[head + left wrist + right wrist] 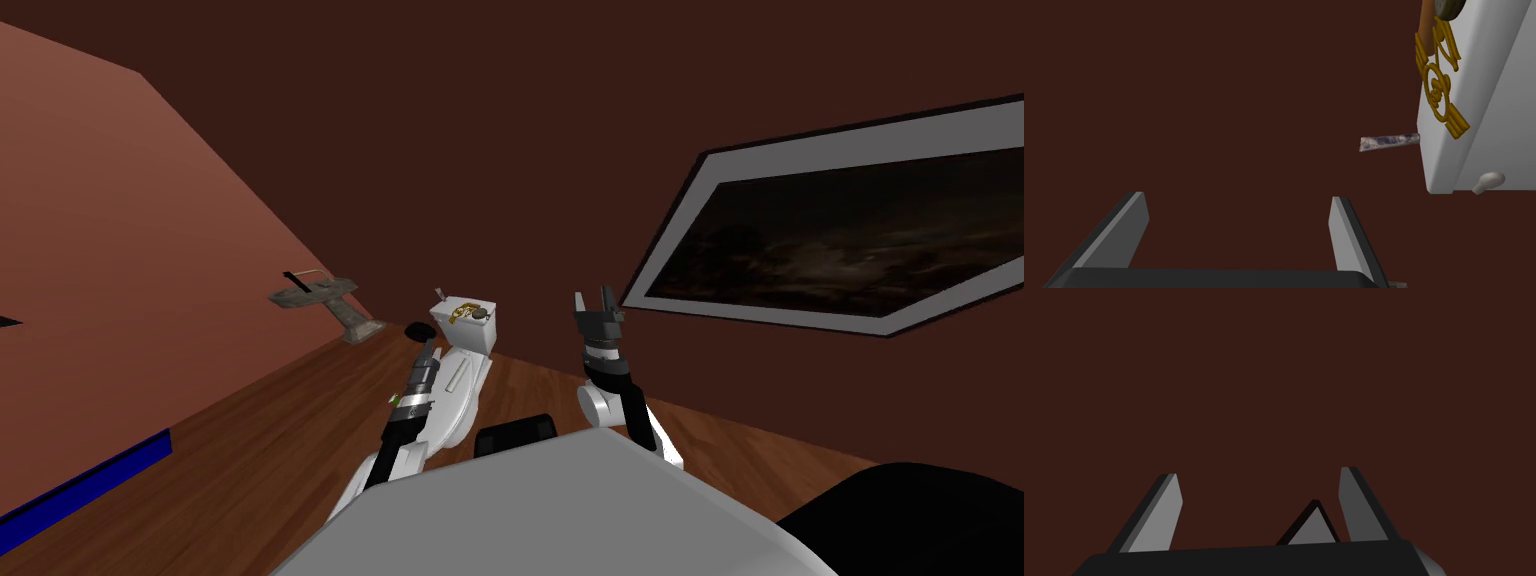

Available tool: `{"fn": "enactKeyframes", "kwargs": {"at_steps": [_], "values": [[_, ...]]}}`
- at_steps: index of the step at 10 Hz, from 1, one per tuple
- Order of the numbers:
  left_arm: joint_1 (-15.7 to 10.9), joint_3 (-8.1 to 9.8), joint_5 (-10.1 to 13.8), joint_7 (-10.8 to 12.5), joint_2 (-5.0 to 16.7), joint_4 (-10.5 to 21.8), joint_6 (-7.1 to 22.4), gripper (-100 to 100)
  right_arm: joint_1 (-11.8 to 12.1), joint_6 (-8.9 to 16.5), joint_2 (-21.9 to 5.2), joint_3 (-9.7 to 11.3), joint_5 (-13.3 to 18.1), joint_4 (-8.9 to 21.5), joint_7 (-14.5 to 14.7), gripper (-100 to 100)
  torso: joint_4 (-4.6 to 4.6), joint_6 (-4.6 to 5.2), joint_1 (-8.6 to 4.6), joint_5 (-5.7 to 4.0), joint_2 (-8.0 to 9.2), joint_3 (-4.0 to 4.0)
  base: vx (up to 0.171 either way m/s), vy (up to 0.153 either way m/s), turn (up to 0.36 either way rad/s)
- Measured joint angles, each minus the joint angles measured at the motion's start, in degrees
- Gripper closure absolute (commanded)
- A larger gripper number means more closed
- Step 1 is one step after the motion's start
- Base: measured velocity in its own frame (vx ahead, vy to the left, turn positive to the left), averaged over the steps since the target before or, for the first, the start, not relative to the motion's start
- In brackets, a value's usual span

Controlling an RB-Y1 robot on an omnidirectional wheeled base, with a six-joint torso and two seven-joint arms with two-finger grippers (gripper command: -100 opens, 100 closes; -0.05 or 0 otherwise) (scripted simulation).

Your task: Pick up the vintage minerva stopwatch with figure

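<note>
On the flat top of a white, box-shaped toilet cistern [1474, 145], by its edge, lay the vintage stopwatch with figure, a round dark grey object. In the head view it showed as a small dark round shape on the cistern lid [462, 313]. A brownish cylinder [1426, 25] and a gold, ornate piece of loops and bars sat just beside it, apparently touching, and a thin grey-blue stick [1389, 142] jutted past the lid's edge near the pale flush lever [1489, 181]. The step in hand looked like the approach. The left end effector [1236, 197] stood open with nothing between its blades, aimed at the dark red-brown wall [1224, 100] with the cistern off to one side, apart from the stopwatch. In the head view it hung just beside the cistern [424, 338]. The next move probably called for swinging that hand across over the lid, lining the blades up on the stopwatch, then closing. The lid edge and the crowding neighbours left little margin, so a nudge could push the stopwatch off. The wall behind the cistern limited reach from that side, while the brown wooden floor [250, 440] left more room on the near side. The right end effector [592, 300] was raised well apart, its blades also spread and empty [1258, 473], below a grey-framed dark picture [850, 240].
</note>
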Motion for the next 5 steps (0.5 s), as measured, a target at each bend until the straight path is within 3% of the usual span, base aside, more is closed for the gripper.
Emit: {"fn": "enactKeyframes", "kwargs": {"at_steps": [2,5], "values": [[0.1,-0.52,-0.8,-1.1,-0.3,4.4,-1.0,-100,0.0,0.0,0.0,0.0,0.0,0.0,0.0,0,-0.01,0.0,-0.01,-0.01,-0.04,-0.02,-0.205,0.08,-0.058],[-0.3,-0.87,-1.3,-1.6,0.3,8.9,-0.3,-100,0.0,0.0,0.0,0.0,0.0,0.0,0.0,0,-0.09,0.0,-0.16,-0.03,-0.43,-0.24,-0.118,0.036,-0.055]]}}
